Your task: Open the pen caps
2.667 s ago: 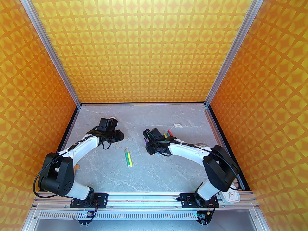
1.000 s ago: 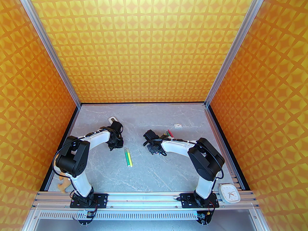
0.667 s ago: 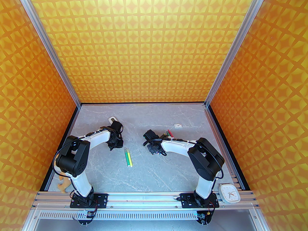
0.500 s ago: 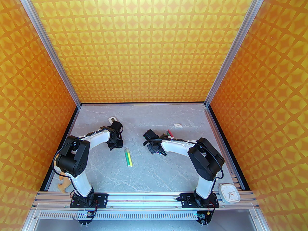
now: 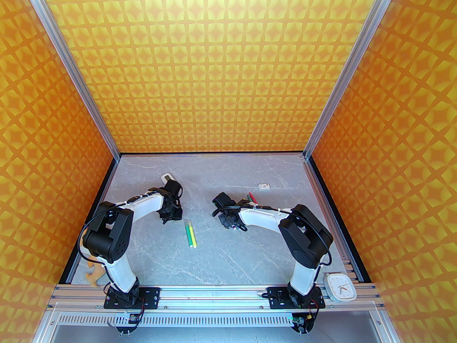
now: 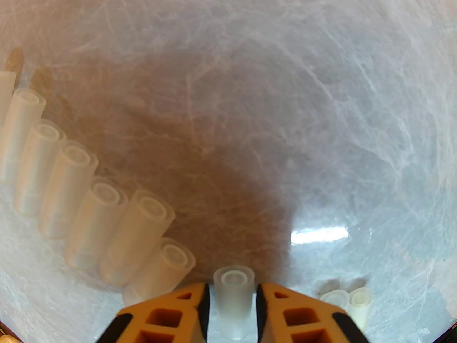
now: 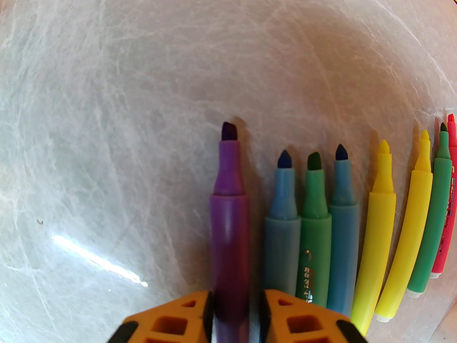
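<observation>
Several loose translucent pen caps [image 6: 89,198] lie in a slanted row on the table, with two more [image 6: 348,300] lower right. My left gripper [image 6: 231,291] [image 5: 170,217] is low over the table, and one cap [image 6: 234,288] lies between its slightly parted jaws with thin gaps either side. Uncapped pens [image 7: 314,227] lie side by side, tips showing. My right gripper [image 7: 236,298] [image 5: 230,223] straddles the purple pen [image 7: 228,209], jaws loose around its barrel. A green pen [image 5: 187,232] and a yellow pen [image 5: 192,234] lie together mid-table with whitish caps on.
A white clock [image 5: 341,287] sits at the near right corner and an orange toy [image 5: 93,275] at the near left. A small white card [image 5: 264,186] lies at the back right, and a white object [image 5: 167,177] just beyond the left gripper. Metal frame posts and patterned walls enclose the table.
Both grippers' jaws have eased apart over the last second, loosening from the cap and the purple pen. The arms themselves have barely shifted.
</observation>
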Robot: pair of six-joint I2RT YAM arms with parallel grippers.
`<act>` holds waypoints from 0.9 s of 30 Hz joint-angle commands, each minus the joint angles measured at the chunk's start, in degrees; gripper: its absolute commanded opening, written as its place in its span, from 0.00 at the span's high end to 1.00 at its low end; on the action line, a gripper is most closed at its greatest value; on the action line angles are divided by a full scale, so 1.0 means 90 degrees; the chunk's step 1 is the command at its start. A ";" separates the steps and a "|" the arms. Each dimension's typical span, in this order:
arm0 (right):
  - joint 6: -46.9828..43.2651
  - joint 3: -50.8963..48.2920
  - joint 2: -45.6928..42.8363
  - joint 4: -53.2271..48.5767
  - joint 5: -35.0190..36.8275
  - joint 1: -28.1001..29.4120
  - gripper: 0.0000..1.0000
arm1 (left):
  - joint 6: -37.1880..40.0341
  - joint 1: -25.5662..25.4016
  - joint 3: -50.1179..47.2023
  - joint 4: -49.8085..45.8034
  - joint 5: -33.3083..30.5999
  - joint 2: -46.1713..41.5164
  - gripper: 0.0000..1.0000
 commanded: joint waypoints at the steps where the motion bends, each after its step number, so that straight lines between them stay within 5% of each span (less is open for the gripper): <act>1: 0.0039 0.0119 -0.0185 -0.0154 0.0124 -0.0043 0.69 | 0.0069 -0.0073 0.0139 -0.0142 -0.0118 -0.0409 0.70; 16: 0.0111 0.0059 -0.0936 0.0059 -0.1244 0.0094 0.61 | -0.0016 0.0003 -0.0627 0.0782 0.0464 -0.1403 0.43; 27: 0.0437 0.0914 -0.0188 -0.0127 -0.1722 0.0996 0.58 | -0.0164 0.0621 -0.1604 0.1604 0.0915 -0.2364 0.29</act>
